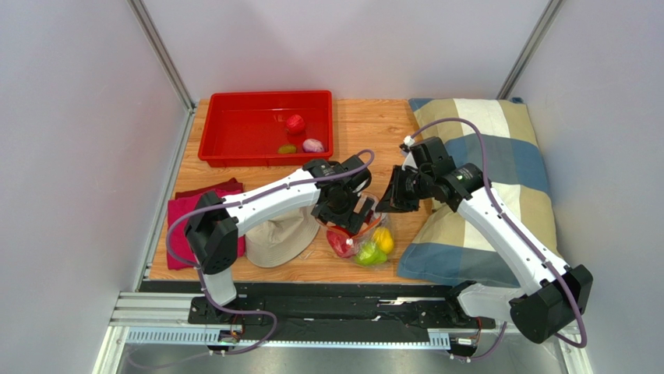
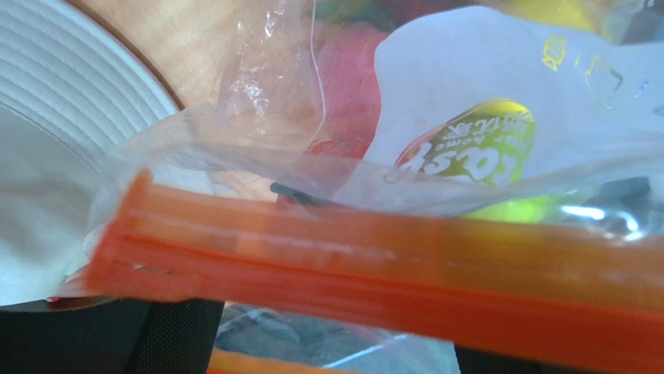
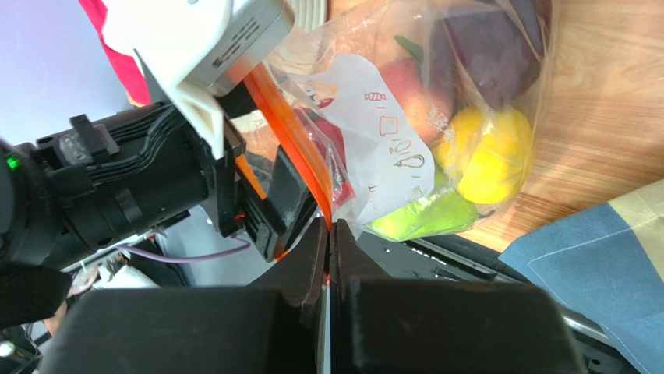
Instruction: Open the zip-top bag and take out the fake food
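The clear zip-top bag [image 1: 363,241] hangs just above the table's front, between both grippers. Its orange zipper strip [image 2: 374,265] runs across the left wrist view, in front of the white label [image 2: 483,101]. My left gripper [image 1: 348,216] is open, its fingers [image 2: 181,335] spread wide with the strip lying across the gap. My right gripper [image 3: 328,234] is shut on the strip's end [image 3: 292,148]. Inside the bag are fake food pieces: yellow [image 3: 487,160], green [image 3: 421,214], red [image 3: 405,82] and purple [image 3: 491,47]. Three more pieces, red [image 1: 294,123], green [image 1: 287,149] and pink [image 1: 312,145], lie in the tray.
A red tray [image 1: 234,128] sits at the back of the table. A beige hat [image 1: 282,234] lies left of the bag, with a red cloth [image 1: 183,222] beyond it. A checked pillow [image 1: 483,179] fills the right side.
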`<state>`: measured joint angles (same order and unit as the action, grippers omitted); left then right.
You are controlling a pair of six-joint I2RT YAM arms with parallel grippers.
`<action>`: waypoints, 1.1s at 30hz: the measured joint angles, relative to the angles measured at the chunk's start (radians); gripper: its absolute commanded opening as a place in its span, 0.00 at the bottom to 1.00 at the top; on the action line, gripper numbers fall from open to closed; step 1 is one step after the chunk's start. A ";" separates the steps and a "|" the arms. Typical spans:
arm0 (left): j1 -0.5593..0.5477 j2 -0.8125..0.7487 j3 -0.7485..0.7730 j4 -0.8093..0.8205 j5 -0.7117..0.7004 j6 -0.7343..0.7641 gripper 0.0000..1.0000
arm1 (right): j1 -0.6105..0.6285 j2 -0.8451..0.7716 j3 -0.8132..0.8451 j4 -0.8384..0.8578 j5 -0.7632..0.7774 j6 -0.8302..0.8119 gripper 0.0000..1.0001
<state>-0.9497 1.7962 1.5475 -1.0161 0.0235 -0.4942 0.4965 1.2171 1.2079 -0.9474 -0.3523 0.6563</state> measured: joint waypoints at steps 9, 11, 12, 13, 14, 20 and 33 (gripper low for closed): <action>-0.003 -0.003 -0.090 0.102 0.077 -0.017 0.99 | 0.011 0.027 -0.085 0.035 -0.043 -0.025 0.00; -0.006 0.006 -0.102 0.131 0.089 -0.018 0.97 | 0.011 0.027 -0.101 0.041 -0.044 -0.028 0.00; -0.006 0.014 -0.106 0.141 0.096 -0.018 0.97 | 0.011 0.027 -0.109 0.042 -0.044 -0.030 0.00; -0.006 0.025 -0.109 0.150 0.102 -0.018 0.97 | 0.011 0.027 -0.116 0.044 -0.043 -0.033 0.00; -0.007 0.039 -0.113 0.159 0.108 -0.018 0.95 | 0.011 0.027 -0.122 0.046 -0.043 -0.036 0.00; -0.027 0.060 -0.190 0.191 0.106 -0.016 0.93 | 0.012 0.027 -0.149 0.048 -0.046 -0.051 0.00; -0.046 -0.127 -0.328 0.247 0.134 -0.016 0.49 | 0.017 0.027 -0.167 0.052 -0.061 -0.079 0.00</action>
<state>-0.9955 1.6688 1.2194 -0.7689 0.1570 -0.5098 0.5137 1.2442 1.0405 -0.8951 -0.4129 0.5770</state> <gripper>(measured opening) 0.750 0.008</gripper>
